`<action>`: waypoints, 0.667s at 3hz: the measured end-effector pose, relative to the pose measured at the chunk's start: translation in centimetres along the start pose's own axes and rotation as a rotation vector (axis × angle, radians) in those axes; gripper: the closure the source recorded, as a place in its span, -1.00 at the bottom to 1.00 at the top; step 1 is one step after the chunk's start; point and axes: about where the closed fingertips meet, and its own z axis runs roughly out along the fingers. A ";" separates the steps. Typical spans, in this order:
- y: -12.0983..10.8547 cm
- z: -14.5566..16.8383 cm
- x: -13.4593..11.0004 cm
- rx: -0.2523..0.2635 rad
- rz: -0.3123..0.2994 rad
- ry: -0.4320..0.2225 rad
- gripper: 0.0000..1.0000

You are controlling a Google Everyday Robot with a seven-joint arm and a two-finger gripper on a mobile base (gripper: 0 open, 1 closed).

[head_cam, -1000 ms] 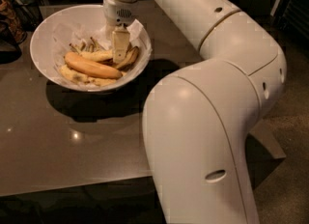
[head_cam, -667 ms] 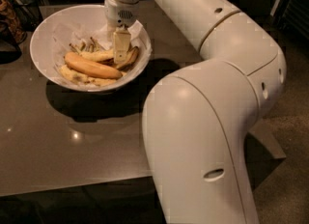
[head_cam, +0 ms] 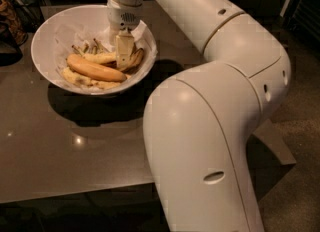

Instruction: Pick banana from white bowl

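The wide white bowl [head_cam: 50,36] with crinkled paper lining stands on the dark table at the upper left. Several bananas lie in it: a large yellow-orange banana [head_cam: 95,69] across the middle, paler ones [head_cam: 100,57] behind it and a browner one [head_cam: 136,58] at the right. My gripper [head_cam: 124,56] reaches straight down into the bowl's right half. Its tip is among the bananas, touching or just above the brown and pale ones. The bananas under the gripper are partly hidden.
My big white arm [head_cam: 210,126] fills the right and the foreground and hides that part of the table [head_cam: 60,151]. Dark clutter [head_cam: 12,21] stands at the far left edge. The table's front edge runs along the lower left.
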 end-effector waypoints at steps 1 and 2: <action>0.0 0.0 0.0 0.000 0.000 0.000 0.12; 0.0 0.0 0.0 0.000 0.000 0.000 0.60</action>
